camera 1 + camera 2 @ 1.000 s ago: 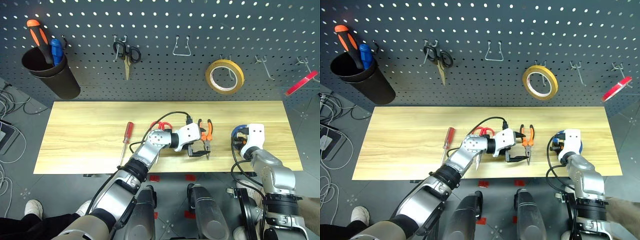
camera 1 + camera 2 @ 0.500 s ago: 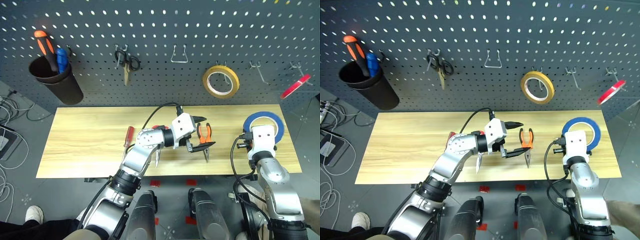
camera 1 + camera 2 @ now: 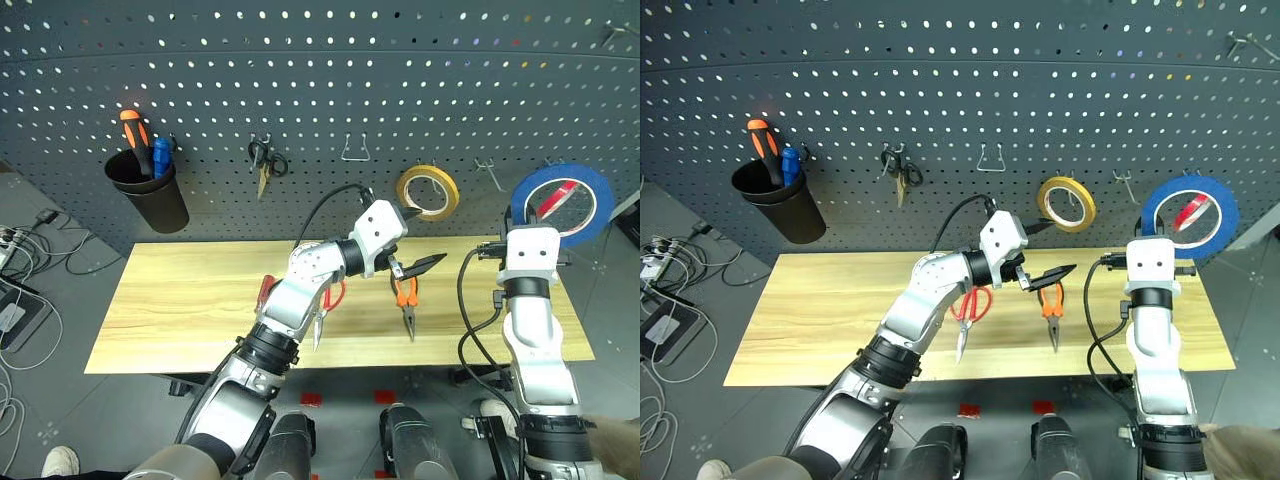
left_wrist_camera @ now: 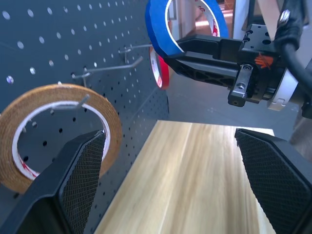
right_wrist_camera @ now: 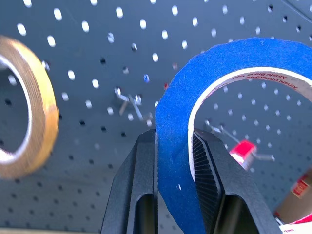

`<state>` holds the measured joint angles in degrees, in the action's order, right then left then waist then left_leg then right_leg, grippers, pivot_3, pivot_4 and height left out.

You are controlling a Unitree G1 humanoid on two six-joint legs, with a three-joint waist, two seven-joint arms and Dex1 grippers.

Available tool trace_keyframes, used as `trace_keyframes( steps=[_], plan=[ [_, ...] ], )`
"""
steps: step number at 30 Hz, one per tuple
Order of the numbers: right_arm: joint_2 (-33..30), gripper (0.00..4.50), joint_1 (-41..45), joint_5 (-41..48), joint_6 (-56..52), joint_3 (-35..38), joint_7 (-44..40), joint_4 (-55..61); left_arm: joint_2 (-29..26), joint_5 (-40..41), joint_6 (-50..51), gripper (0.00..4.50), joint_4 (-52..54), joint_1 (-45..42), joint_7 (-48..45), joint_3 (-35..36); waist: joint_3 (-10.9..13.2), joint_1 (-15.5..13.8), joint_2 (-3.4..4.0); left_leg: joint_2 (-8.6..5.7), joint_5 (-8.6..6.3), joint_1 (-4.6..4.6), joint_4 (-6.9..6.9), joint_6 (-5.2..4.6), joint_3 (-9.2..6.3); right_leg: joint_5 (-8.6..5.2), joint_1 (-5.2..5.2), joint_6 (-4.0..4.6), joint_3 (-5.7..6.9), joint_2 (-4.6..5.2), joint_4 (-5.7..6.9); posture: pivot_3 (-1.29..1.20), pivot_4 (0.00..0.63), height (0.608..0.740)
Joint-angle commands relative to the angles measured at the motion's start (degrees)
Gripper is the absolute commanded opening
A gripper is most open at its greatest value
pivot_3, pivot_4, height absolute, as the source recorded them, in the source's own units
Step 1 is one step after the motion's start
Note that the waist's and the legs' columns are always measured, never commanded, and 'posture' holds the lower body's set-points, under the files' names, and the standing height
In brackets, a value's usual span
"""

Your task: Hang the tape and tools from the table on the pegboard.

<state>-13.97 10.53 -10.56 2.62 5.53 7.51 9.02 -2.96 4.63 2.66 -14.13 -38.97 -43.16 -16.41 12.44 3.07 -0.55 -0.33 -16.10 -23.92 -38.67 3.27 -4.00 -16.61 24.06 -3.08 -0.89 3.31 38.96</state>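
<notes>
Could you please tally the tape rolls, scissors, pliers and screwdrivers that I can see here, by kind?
Tape rolls: 3, blue, yellow, red
Scissors: 2, red, black
Pliers: 1
Screwdrivers: 3, orange, blue, dark red
Total: 9

There are 3 rolls of tape: 1 blue tape [image 3: 560, 203], 1 yellow roll [image 3: 427, 192] and 1 thin red roll [image 3: 1191, 212]. Scissors number 2: the red-handle scissors [image 3: 970, 311] on the table [image 3: 190, 310] and 1 small black pair [image 3: 265, 161] on the pegboard [image 3: 320, 90]. There is 1 pair of pliers [image 3: 405, 298]. Screwdrivers number 3: 1 with a dark red handle [image 3: 264, 292], plus 1 orange-and-black [image 3: 132, 129] and 1 blue [image 3: 161, 156], both standing in the 1 black cup [image 3: 151, 192]. 1 table and 1 pegboard make up the rest.
</notes>
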Motion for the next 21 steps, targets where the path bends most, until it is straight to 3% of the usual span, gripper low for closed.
trace_keyframes(
  steps=[1, 14, 19, 20, 21],
  plan=[
    [0.56, 0.68, 1.49, 1.41, 3.25, -1.47, -2.46, -1.0, 0.99, 0.35, -1.99, 4.5, 0.48, -1.5, 0.82, 0.62, -0.2, 0.12, 0.01, 0.0, 0.0, 0.0, 0.0, -0.01, 0.0, 0.0, 0.0, 0.0, -0.01, 0.0, 0.0, -0.1, 0.128, 0.74],
    [3.74, 0.68, 7.95, 12.9, 1.51, 0.12, -10.42, -9.82, 1.45, 0.67, -0.3, 4.5, 2.64, -0.96, 3.61, 0.95, -0.62, 0.11, 0.06, -0.01, -0.02, 0.03, -0.06, -0.03, 0.02, 0.0, -0.01, 0.0, -0.05, 0.0, 0.05, -0.03, 0.143, 0.74],
    [4.01, 0.68, 8.43, 13.44, 0.17, 1.65, -9.05, -10.86, 0.78, 0.56, 0.01, 4.5, 3.15, -0.72, 3.96, 0.91, -0.64, 0.08, 0.07, -0.01, -0.02, 0.04, -0.07, -0.03, 0.02, 0.0, -0.01, 0.0, -0.06, 0.0, 0.08, -0.02, 0.146, 0.74],
    [4.15, 1.39, 8.35, 13.5, 0.08, 1.8, -8.74, -10.89, 0.75, 0.58, 0.08, 4.5, 3.23, -0.69, 4.01, 0.86, -0.66, 0.08, 0.07, -0.02, -0.02, 0.04, -0.07, -0.03, 0.02, 0.0, -0.01, 0.0, -0.06, 0.0, 0.09, -0.02, 0.146, 0.74],
    [4.33, 1.58, 8.09, 13.46, -0.1, 1.76, -8.52, -10.64, 0.69, 0.59, 0.15, 4.5, 3.38, -0.57, 4.05, 0.8, -0.67, 0.07, 0.08, -0.02, -0.02, 0.04, -0.07, -0.03, 0.01, 0.0, -0.01, 0.0, -0.05, 0.0, 0.09, -0.01, 0.153, 0.74]
  ],
)
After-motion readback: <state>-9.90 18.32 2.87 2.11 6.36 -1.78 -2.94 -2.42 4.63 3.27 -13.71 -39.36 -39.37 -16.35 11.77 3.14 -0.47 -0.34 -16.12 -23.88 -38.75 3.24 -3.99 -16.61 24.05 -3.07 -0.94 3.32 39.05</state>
